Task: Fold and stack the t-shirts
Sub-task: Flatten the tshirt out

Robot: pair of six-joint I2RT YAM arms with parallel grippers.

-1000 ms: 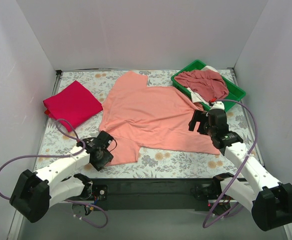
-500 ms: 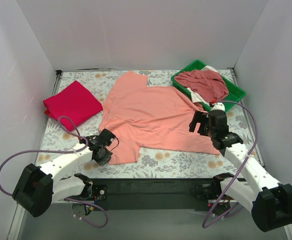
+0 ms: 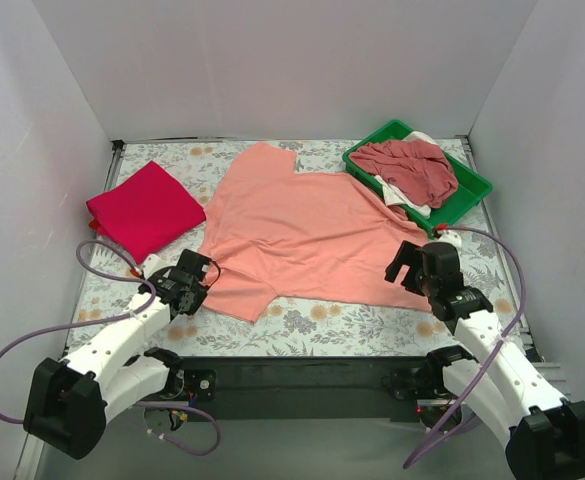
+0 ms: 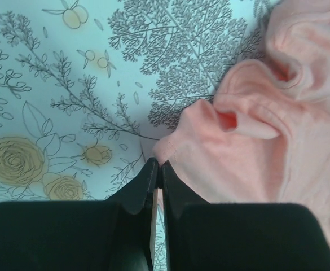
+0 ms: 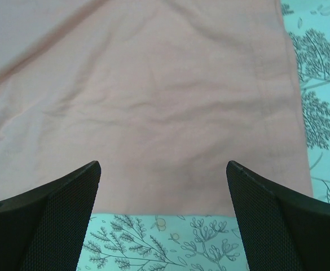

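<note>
A salmon-pink t-shirt (image 3: 302, 230) lies spread flat across the middle of the table. My left gripper (image 3: 200, 276) is shut on the edge of its near-left sleeve (image 4: 210, 147), which bunches into folds just beyond the jaws (image 4: 158, 167). My right gripper (image 3: 412, 266) stands open, low over the shirt's near-right hem (image 5: 170, 186), with cloth and bare table between its fingers (image 5: 163, 165). A folded crimson-red t-shirt (image 3: 144, 208) rests at the far left. A dusty rose-red t-shirt (image 3: 407, 165) is heaped on a white one (image 3: 413, 206) in the tray.
The green plastic tray (image 3: 473, 186) sits at the back right corner, close behind my right arm. White walls close in the table on three sides. The floral table cover (image 3: 342, 320) shows bare along the near edge.
My left gripper closed on the sleeve edge and moved toward the back of the table, dragging the sleeve with it. My right gripper slid nearer and slightly right, to the hem.
</note>
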